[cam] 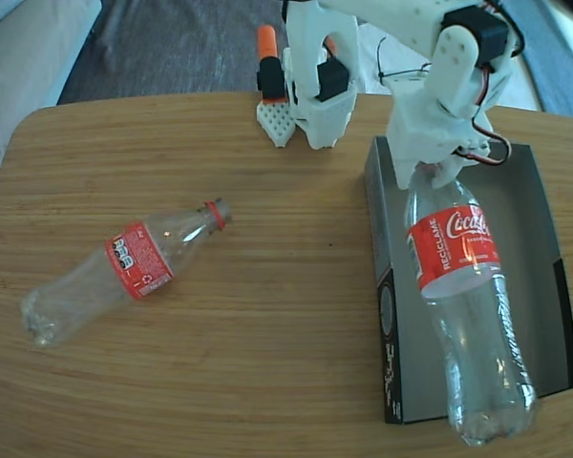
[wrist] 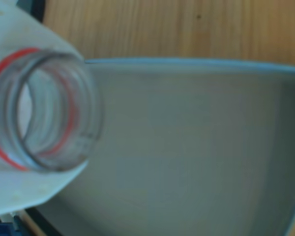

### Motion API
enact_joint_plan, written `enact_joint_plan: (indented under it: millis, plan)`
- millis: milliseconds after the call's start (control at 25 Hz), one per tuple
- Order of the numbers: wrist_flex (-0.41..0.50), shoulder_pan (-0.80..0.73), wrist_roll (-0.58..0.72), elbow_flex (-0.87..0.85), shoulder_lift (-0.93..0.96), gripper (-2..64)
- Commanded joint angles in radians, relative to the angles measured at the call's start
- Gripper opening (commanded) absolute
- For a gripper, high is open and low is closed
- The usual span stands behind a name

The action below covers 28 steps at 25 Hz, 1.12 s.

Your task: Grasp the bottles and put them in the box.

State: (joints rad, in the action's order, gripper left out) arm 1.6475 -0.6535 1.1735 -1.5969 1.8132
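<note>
- Over the box (cam: 540,277) at the surface's (cam: 267,315) right edge, the gripper (cam: 437,170) is clamped on the neck of one bottle (cam: 463,286), which hangs lengthwise along the box, its base past the near wall.
- Near the left edge, the other bottle (cam: 124,272) lies on its side, mouth toward the far edge.
- From the wrist view, the held bottle's open mouth (wrist: 39,110) sits above the grey box floor (wrist: 187,147).

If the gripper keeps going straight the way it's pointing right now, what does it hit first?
Probably the grey floor of the box. The gripper holds a bottle by the neck and points down into the box; the wrist view shows only bare floor ahead. Depth is unclear, and the held bottle's base may touch first.
</note>
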Motion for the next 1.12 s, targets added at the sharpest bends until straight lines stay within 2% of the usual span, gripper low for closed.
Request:
enact_joint_plan:
  millis: [0, 400, 560, 680, 960, 1080]
  plan:
    - [0.067, 0.018, -0.026, -0.025, 0.097, 7.6]
    - [0.067, 0.020, -0.178, -0.189, 0.233, 7.6]
    - [0.066, 0.015, -0.256, -0.192, 0.261, 7.7]
    - [0.066, 0.008, -0.256, -0.181, 0.262, 7.7]
    - [0.064, -0.123, -0.282, -0.179, 0.259, 7.6]
    - [0.035, -0.175, -0.313, -0.187, 0.261, 7.6]
